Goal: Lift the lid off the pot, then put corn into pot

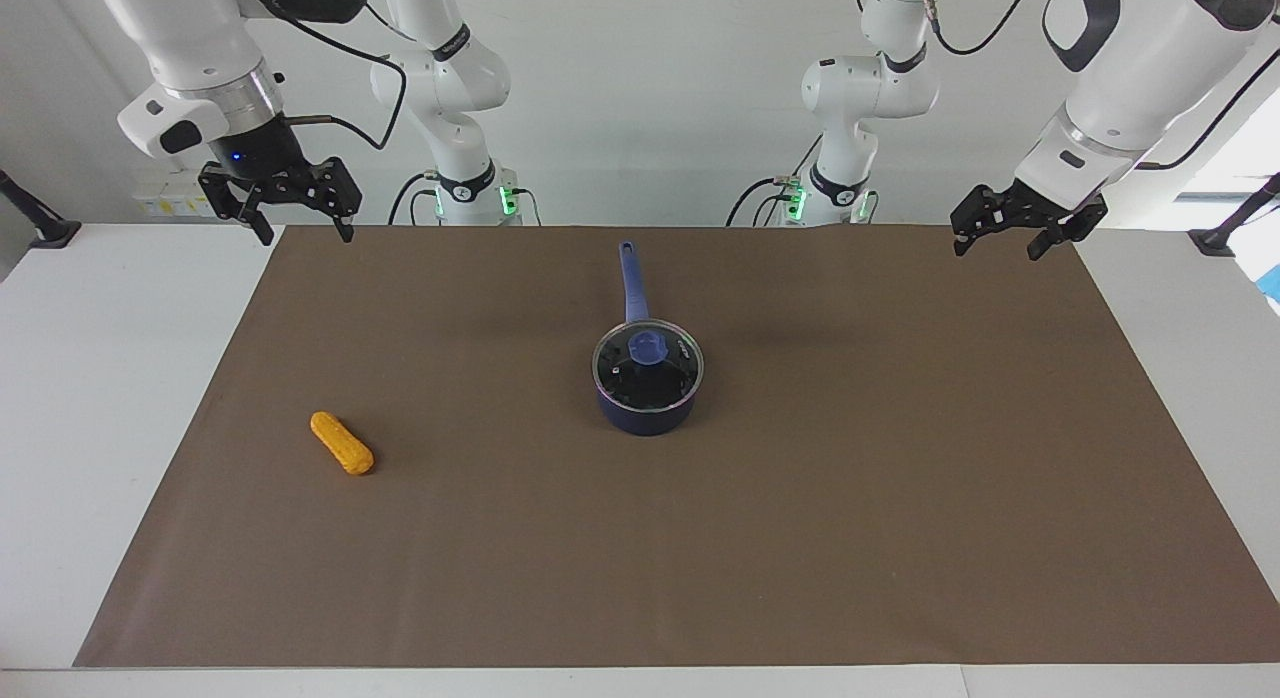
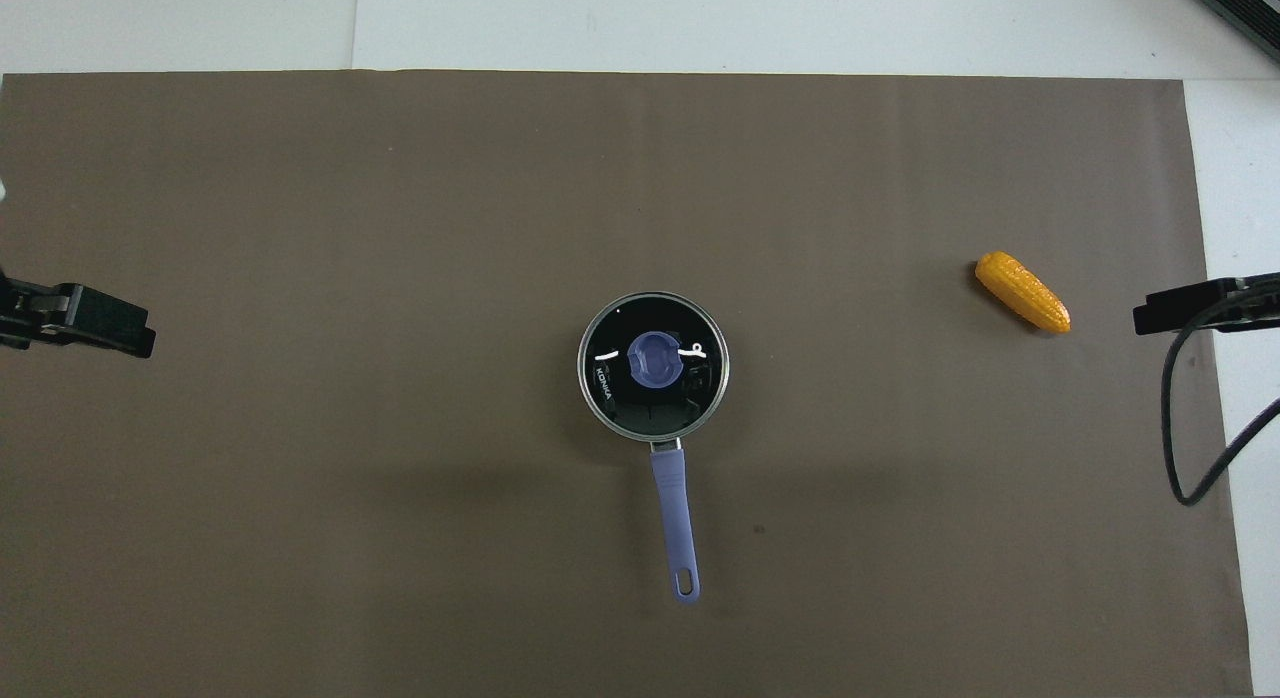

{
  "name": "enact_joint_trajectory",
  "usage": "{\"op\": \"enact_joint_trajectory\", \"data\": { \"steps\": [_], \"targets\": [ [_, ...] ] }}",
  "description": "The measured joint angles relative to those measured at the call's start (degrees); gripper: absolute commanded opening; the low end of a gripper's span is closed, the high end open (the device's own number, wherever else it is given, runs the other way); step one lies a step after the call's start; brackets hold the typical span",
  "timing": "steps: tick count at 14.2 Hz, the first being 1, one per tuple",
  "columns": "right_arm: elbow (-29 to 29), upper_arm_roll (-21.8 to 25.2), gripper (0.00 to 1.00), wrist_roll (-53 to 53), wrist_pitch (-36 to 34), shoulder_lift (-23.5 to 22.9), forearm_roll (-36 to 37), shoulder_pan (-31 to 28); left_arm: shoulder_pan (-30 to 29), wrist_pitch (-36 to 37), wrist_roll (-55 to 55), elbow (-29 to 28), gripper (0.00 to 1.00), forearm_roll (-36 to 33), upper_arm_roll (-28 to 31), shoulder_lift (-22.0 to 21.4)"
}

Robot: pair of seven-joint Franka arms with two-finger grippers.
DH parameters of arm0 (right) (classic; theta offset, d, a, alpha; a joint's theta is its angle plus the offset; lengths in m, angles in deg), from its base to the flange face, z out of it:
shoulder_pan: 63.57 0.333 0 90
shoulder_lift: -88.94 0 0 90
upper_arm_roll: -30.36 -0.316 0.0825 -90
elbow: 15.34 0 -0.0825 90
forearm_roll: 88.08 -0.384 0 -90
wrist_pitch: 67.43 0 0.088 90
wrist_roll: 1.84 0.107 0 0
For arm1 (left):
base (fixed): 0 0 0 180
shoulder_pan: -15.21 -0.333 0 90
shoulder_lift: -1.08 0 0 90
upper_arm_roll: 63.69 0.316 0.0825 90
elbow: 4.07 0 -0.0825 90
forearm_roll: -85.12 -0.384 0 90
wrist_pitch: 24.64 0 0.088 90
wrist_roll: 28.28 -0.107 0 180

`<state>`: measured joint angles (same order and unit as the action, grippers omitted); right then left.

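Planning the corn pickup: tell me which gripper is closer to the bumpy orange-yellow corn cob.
Right. The right gripper hangs at the corn cob's end of the brown mat; the left gripper hangs at the other end.

Bright, even light from overhead, soft faint shadows on the brown mat, white glints on the lid, everything sharp

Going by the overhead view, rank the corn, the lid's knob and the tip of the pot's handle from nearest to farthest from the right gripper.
From the right gripper:
1. The corn, at the right arm's end of the table.
2. The lid's knob, mid-table on the pot.
3. The handle tip, pointing toward the robots; close to the knob's distance, so this order is tentative.
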<state>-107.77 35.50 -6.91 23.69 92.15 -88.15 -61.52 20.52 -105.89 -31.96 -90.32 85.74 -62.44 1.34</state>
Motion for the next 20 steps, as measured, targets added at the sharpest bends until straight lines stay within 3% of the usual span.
{"op": "enact_joint_trajectory", "data": {
  "steps": [20],
  "targets": [
    [-0.1,0.05,1.0,0.0,0.0,0.11,0.0,-0.04,0.98,-0.23,-0.67,-0.43,1.0,0.33,-1.86,0.0]
  ]
}}
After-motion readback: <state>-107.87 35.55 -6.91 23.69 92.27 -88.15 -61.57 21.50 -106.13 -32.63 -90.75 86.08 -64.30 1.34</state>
